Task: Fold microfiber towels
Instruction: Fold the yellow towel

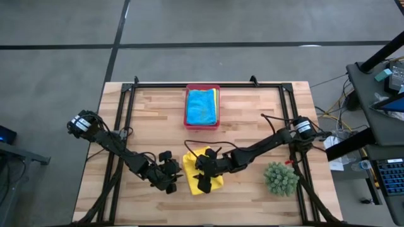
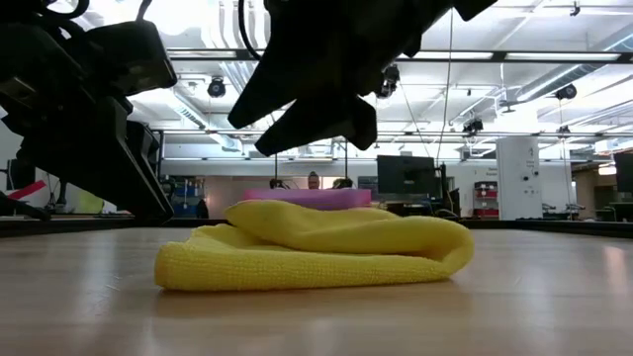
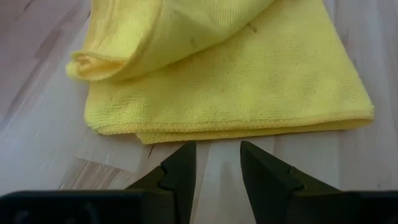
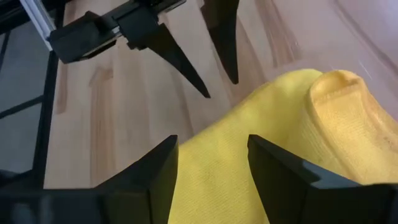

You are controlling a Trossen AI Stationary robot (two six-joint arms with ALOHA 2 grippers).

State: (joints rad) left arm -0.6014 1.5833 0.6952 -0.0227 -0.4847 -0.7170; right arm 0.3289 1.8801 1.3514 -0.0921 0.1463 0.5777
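Two end effectors flank the folded yellow towel (image 1: 203,169) on the desk (image 1: 151,113): left end effector (image 3: 217,171) just beside it, fingers apart; right end effector (image 4: 211,165) above, spread, gripping nothing.

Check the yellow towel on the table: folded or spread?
Folded, loosely. The yellow towel lies doubled, with a rounded fold at one end and a second flap turned over on top.

Two dark jointed arms, black cables along links; left gripper (image 3: 216,163) and right gripper (image 4: 210,163) fingers black, wedge-shaped, tapering.
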